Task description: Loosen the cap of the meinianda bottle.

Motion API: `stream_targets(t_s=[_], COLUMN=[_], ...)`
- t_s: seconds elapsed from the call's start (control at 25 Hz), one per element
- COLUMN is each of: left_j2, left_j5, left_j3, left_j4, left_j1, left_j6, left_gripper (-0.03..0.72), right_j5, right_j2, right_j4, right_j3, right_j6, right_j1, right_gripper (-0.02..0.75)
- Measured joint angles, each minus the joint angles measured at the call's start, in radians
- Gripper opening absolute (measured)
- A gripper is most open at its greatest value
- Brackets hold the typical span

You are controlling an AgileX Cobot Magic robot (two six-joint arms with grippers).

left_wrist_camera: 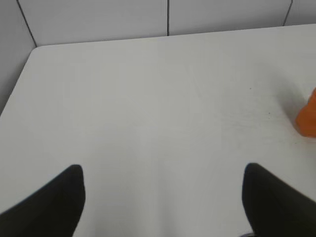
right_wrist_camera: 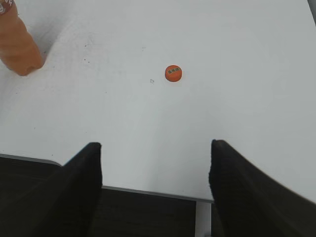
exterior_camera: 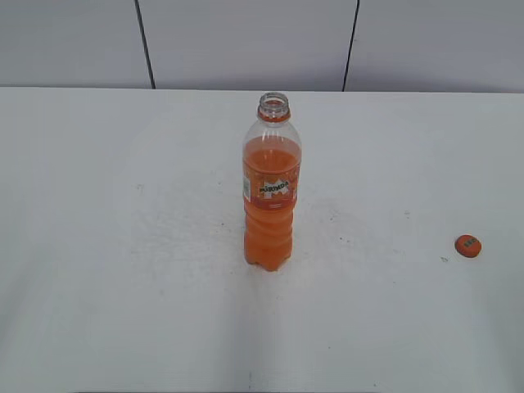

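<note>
The meinianda bottle (exterior_camera: 271, 184) stands upright in the middle of the white table, with its neck open and no cap on it. Its base shows at the right edge of the left wrist view (left_wrist_camera: 307, 118) and at the top left of the right wrist view (right_wrist_camera: 17, 47). The orange cap (exterior_camera: 467, 246) lies flat on the table far to the right of the bottle; it also shows in the right wrist view (right_wrist_camera: 173, 73). My left gripper (left_wrist_camera: 163, 197) is open and empty above bare table. My right gripper (right_wrist_camera: 155, 165) is open and empty over the table's front edge, short of the cap.
The white table (exterior_camera: 123, 246) reaches back to a grey panelled wall (exterior_camera: 246, 41). Its front edge (right_wrist_camera: 148, 193) shows between my right fingers, with dark space below it. Neither arm shows in the exterior view.
</note>
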Motion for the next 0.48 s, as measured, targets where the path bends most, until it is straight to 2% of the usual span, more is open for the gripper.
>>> stream_targets(t_s=[0.2, 0.48], left_j2=[0.0, 0.0], left_j5=[-0.021, -0.022], left_j3=[0.007, 0.008], left_j4=[-0.015, -0.015], left_j1=[0.0, 0.0], left_j6=[0.015, 0.017], left_gripper=[0.59, 0.59], right_j5=[-0.081, -0.103], right_j2=[-0.003, -0.003], right_j4=[-0.001, -0.005], right_j3=[0.031, 0.035], right_j6=[-0.033, -0.04], right_j1=[0.0, 0.0], right_gripper=[0.514, 0.514])
